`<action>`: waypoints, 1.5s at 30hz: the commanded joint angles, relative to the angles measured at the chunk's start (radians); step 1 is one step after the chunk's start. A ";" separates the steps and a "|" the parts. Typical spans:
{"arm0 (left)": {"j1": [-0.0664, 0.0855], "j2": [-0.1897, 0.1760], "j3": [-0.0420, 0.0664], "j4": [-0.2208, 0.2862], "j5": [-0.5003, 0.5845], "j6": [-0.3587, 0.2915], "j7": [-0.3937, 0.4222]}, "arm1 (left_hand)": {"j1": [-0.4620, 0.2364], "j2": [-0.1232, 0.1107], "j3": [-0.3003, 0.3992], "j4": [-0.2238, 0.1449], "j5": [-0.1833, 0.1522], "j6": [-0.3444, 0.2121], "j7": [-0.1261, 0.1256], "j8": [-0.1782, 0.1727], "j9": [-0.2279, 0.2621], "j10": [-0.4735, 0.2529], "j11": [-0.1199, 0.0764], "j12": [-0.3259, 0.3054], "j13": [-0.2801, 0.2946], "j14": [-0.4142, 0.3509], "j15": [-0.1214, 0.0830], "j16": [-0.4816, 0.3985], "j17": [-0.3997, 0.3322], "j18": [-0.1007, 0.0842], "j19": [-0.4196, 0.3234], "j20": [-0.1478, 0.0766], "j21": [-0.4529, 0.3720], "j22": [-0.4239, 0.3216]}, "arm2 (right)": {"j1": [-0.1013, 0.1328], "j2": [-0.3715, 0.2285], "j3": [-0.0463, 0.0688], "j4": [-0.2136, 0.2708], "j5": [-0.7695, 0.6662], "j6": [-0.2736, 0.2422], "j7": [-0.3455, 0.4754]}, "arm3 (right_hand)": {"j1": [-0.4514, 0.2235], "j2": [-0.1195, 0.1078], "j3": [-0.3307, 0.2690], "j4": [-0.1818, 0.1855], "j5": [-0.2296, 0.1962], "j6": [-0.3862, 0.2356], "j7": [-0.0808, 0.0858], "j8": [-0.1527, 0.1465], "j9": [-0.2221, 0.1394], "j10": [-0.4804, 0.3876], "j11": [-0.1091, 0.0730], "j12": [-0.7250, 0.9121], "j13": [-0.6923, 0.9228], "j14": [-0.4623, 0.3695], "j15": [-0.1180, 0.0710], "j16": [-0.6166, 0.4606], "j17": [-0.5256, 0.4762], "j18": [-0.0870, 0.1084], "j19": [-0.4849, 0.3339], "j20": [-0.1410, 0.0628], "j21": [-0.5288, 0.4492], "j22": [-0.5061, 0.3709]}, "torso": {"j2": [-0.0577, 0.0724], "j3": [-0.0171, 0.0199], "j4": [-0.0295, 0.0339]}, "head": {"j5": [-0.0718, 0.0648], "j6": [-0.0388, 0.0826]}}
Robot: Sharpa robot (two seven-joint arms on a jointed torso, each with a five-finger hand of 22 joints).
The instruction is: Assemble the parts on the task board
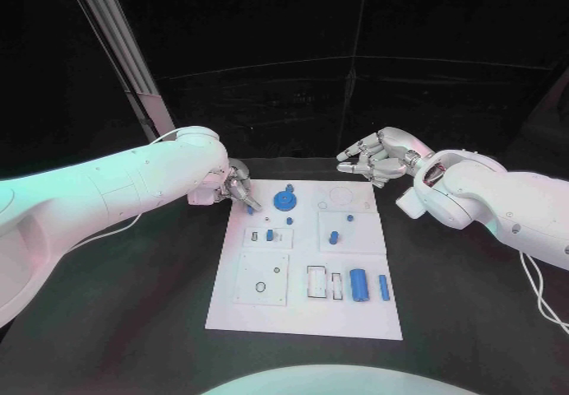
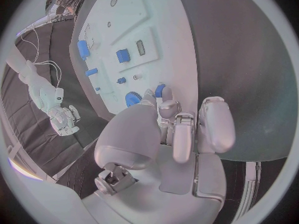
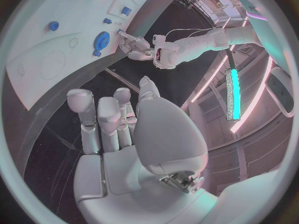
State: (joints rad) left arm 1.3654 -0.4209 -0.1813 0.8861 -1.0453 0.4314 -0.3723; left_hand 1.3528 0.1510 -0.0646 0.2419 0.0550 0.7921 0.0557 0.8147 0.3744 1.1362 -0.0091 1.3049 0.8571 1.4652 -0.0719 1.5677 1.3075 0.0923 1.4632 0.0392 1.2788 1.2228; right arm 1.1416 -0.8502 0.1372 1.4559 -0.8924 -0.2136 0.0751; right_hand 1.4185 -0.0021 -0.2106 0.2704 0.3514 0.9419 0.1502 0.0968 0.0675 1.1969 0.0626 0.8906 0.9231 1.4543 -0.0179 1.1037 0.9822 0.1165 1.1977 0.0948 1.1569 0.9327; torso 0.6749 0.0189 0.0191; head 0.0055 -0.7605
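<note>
Left hand (image 1: 238,188) fingers (image 2: 167,110) closing on blue part, over task board (image 1: 303,317)

It looked like a robotics lab: a black table (image 1: 142,329) ringed by dark curtains (image 1: 356,82), a metal frame post (image 1: 125,66), coloured strip lights (image 3: 233,92) overhead.

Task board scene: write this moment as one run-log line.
left hand closing on small blue part | right hand open, above board edge | task board partly filled
</note>
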 commanded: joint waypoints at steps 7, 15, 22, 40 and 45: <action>0.001 -0.005 0.000 0.012 0.054 0.020 0.024 | 0.149 -0.014 0.200 -0.090 0.003 -0.031 0.003 -0.017 0.002 -0.013 -0.004 -0.034 -0.013 0.106 -0.009 0.003 0.263 -0.013 -0.001 -0.015 0.005 0.008 | 0.002 0.002 0.001 0.000 -0.001 0.010 0.003 | 0.002 0.012 -0.007 0.000 0.009 -0.007 0.000 0.006 0.001 -0.004 -0.001 0.006 0.000 0.008 0.003 -0.006 0.002 0.015 0.001 0.000 -0.004 0.000 | -0.001 -0.0001 0.0005 | 0.001 -0.004; 0.003 -0.050 0.000 0.068 0.069 -0.082 0.009 | 0.029 -0.166 0.559 -0.083 0.001 -0.035 0.011 0.013 0.038 0.009 0.003 -0.039 -0.005 0.106 0.000 0.003 0.263 -0.013 0.000 -0.005 0.002 0.019 | 0.002 -0.001 0.001 -0.001 -0.001 0.012 0.001 | 0.004 0.013 -0.008 0.001 0.014 -0.007 0.000 0.007 0.001 -0.005 -0.001 0.006 -0.001 0.008 0.002 -0.007 0.001 0.015 0.001 0.000 -0.005 0.000 | -0.001 0.0007 0.0024 | 0.000 -0.001; 0.014 -0.139 0.000 0.206 0.114 -0.238 -0.057 | -0.042 -0.207 0.675 -0.098 0.000 -0.039 0.009 0.041 0.062 0.021 0.001 -0.035 0.002 0.106 0.000 0.003 0.263 -0.014 0.004 -0.006 0.005 0.028 | 0.002 -0.006 0.001 0.001 -0.001 0.011 -0.004 | 0.005 0.013 -0.009 0.001 0.020 -0.007 0.000 0.007 0.001 -0.006 -0.001 0.005 -0.003 0.007 0.002 -0.009 0.000 0.015 0.000 0.000 -0.007 -0.002 | -0.002 -0.0007 0.0045 | 0.006 -0.001; -0.014 -0.315 -0.019 0.523 0.029 -0.484 -0.095 | -0.083 -0.244 0.740 -0.116 -0.001 -0.031 0.001 0.062 0.074 0.046 -0.006 -0.026 0.022 0.106 -0.005 0.003 0.263 -0.016 0.010 -0.009 0.012 0.040 | 0.002 -0.001 0.000 -0.008 -0.001 0.001 0.007 | 0.005 0.013 -0.010 0.002 0.023 -0.008 0.000 0.007 0.001 -0.007 -0.001 0.005 -0.003 0.008 0.002 -0.009 0.001 0.015 0.000 0.000 -0.007 -0.002 | -0.010 -0.0014 0.0159 | 0.017 -0.014; -0.029 -0.332 -0.024 0.563 0.002 -0.500 -0.091 | -0.086 -0.248 0.745 -0.117 -0.001 -0.029 0.000 0.064 0.074 0.049 -0.007 -0.025 0.023 0.106 -0.005 0.003 0.263 -0.016 0.010 -0.009 0.011 0.040 | 0.002 0.002 0.000 -0.010 -0.001 -0.009 0.014 | 0.005 0.013 -0.010 0.002 0.024 -0.008 0.000 0.008 0.001 -0.008 -0.001 0.002 -0.006 0.007 0.002 -0.011 -0.002 0.016 -0.001 0.000 -0.008 -0.004 | -0.009 -0.0026 0.0164 | 0.017 -0.013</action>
State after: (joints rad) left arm 1.3379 -0.7512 -0.2047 1.4380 -0.9952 -0.0168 -0.4579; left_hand 1.2688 -0.0908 0.5551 0.2454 0.0539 0.7628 0.0602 0.8729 0.4478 1.1795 -0.0161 1.2736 0.8794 1.4652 -0.0748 1.5677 1.3074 0.0923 1.4634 0.0327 1.2836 1.2620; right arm 1.1416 -0.8497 0.1370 1.4455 -0.8930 -0.2104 0.0736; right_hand 1.4225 0.0019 -0.2134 0.2732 0.3695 0.9419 0.1502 0.1007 0.0675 1.1969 0.0626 0.8906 0.9183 1.4543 -0.0179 1.0962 0.9817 0.1165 1.1977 0.0948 1.1519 0.9298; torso 0.6657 0.0170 0.0347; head 0.0216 -0.7742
